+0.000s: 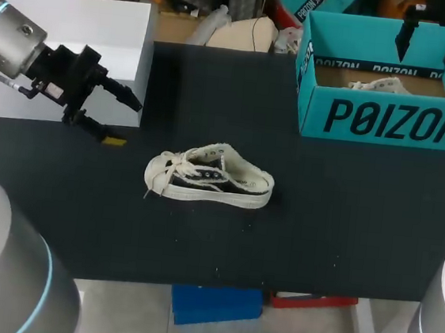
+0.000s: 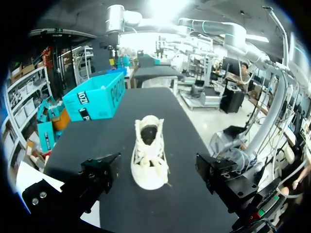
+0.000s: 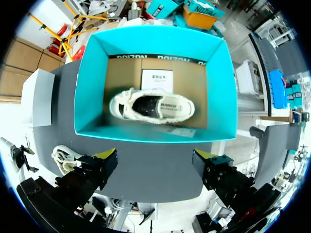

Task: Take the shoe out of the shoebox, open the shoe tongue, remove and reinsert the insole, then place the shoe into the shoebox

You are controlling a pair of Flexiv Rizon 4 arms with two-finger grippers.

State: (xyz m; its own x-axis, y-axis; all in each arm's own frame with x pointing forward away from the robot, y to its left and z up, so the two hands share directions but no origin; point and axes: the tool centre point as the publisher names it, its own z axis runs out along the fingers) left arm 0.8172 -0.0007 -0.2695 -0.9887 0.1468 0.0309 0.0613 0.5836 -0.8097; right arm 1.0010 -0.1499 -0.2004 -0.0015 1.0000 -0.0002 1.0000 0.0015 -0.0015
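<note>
A white low-top shoe (image 1: 209,179) with loose laces stands on its sole in the middle of the black table (image 1: 343,227). The teal shoebox (image 1: 386,120) stands open at the back right, and a second white shoe (image 3: 153,107) lies inside it. My left gripper (image 1: 125,123) hangs open to the left of the table shoe; in the left wrist view that shoe (image 2: 149,155) is just ahead of the fingers, toe toward them. High over the shoebox (image 3: 150,133), my right gripper (image 3: 155,162) looks straight down into it, open and holding nothing.
A white box (image 1: 68,47) stands at the back left of the table, close behind my left arm. Bare black table stretches in front of the shoe and between the shoe and the shoebox.
</note>
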